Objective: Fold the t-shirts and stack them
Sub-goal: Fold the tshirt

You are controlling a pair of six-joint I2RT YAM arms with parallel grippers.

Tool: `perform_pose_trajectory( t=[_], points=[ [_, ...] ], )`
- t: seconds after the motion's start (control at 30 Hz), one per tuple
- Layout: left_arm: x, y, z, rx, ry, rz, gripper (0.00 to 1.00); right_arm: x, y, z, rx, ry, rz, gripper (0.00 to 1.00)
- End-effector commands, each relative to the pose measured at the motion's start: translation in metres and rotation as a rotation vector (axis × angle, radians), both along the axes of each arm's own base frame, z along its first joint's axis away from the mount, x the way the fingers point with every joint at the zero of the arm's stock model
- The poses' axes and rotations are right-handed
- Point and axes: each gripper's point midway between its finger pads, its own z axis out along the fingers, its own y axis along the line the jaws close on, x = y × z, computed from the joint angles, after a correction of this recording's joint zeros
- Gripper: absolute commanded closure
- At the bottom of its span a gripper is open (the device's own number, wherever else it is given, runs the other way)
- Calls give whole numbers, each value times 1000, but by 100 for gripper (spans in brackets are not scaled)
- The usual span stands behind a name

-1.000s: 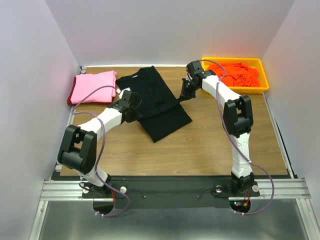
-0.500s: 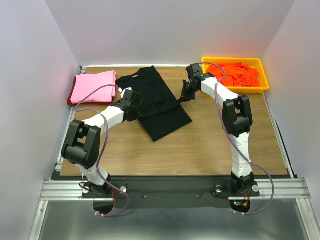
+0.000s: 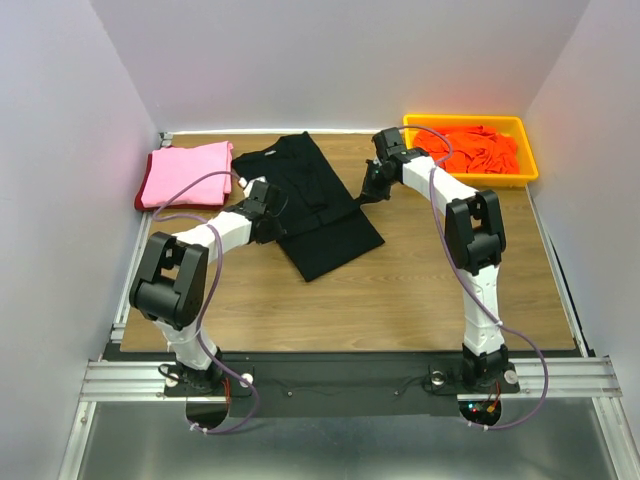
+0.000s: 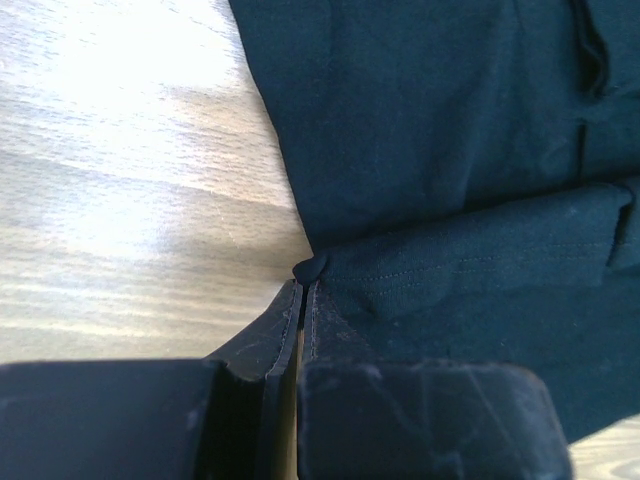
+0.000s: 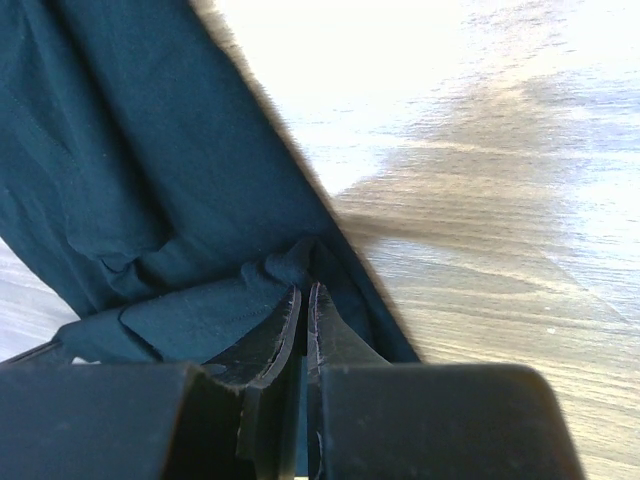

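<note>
two claws: left claw [image 4: 302, 288] and right claw [image 5: 304, 292], each pinched tight on a fold of the black t-shirt [image 3: 312, 205]
cloth: soft matte knit with a stitched hem, lying flat between the claws on the wood-grain table [image 3: 400, 290]
arms: both reach far and low
change: left elbow drawn in; shirt unmoved

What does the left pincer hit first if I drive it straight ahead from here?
The black t-shirt: the left pincer is shut on its folded edge, so going on likely pushes straight into more of that cloth, with the table close beside.
</note>
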Motion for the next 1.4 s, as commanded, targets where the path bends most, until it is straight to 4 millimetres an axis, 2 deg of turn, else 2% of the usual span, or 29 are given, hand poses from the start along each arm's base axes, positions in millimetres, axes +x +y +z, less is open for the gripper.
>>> perform_pose_trajectory(
  t=[0.0, 0.13, 0.27, 0.33, 0.43, 0.57, 0.63, 0.67, 0.7, 0.77, 0.8, 0.83, 0.87, 0.93, 1.0, 1.03, 1.1, 1.13, 1.23, 1.3, 1.37],
  points=[
    [1, 31, -6, 107, 20, 64, 100, 30, -22, 22, -41, -124, -73, 96],
    [3, 32, -4, 106, 12, 71, 100, 34, -19, 35, -33, -156, -66, 96],
    [5, 34, 3, 104, -10, 78, 100, 37, -18, 59, -25, -208, -74, 97],
    [5, 34, 3, 106, -9, 77, 100, 38, -18, 62, -21, -217, -76, 97],
    [5, 33, 0, 106, -1, 75, 100, 38, -16, 59, -16, -210, -73, 97],
    [6, 34, -2, 108, 1, 80, 100, 35, -15, 44, -23, -183, -74, 94],
    [8, 35, -1, 107, -4, 88, 92, 34, -15, 40, -23, -174, -73, 83],
    [9, 35, 1, 106, -10, 87, 88, 34, -14, 42, -18, -176, -68, 74],
    [10, 35, 4, 109, -17, 90, 78, 33, -12, 43, -16, -179, -63, 69],
    [15, 36, 18, 107, -54, 93, 66, 34, -11, 57, -8, -204, -60, 60],
    [17, 36, 24, 106, -71, 95, 49, 32, -9, 61, -3, -210, -54, 53],
    [21, 37, 37, 110, -104, 96, 43, 31, -8, 71, 7, -225, -50, 50],
    [23, 39, 44, 111, -122, 98, 30, 29, -6, 75, 13, -231, -41, 49],
    [25, 38, 58, 113, -153, 93, 22, 22, 4, 80, 20, -237, -14, 49],
    [26, 36, 75, 109, -193, 76, 17, 14, 12, 83, 23, -239, 10, 49],
    [25, 34, 86, 104, -216, 69, 17, 6, 24, 81, 25, -236, 38, 50],
    [20, 28, 91, 102, -227, 47, 17, -5, 34, 75, 20, -222, 63, 53],
    [15, 27, 95, 98, -231, 39, 17, -15, 46, 73, 16, -218, 88, 55],
    [2, 20, 94, 85, -224, 8, 21, -35, 65, 55, 15, -192, 126, 64],
    [-6, 17, 90, 81, -211, -8, 25, -46, 77, 41, 25, -167, 153, 67],
    [-15, 19, 84, 85, -199, -12, 25, -51, 82, 33, 29, -155, 155, 68]
  ],
)
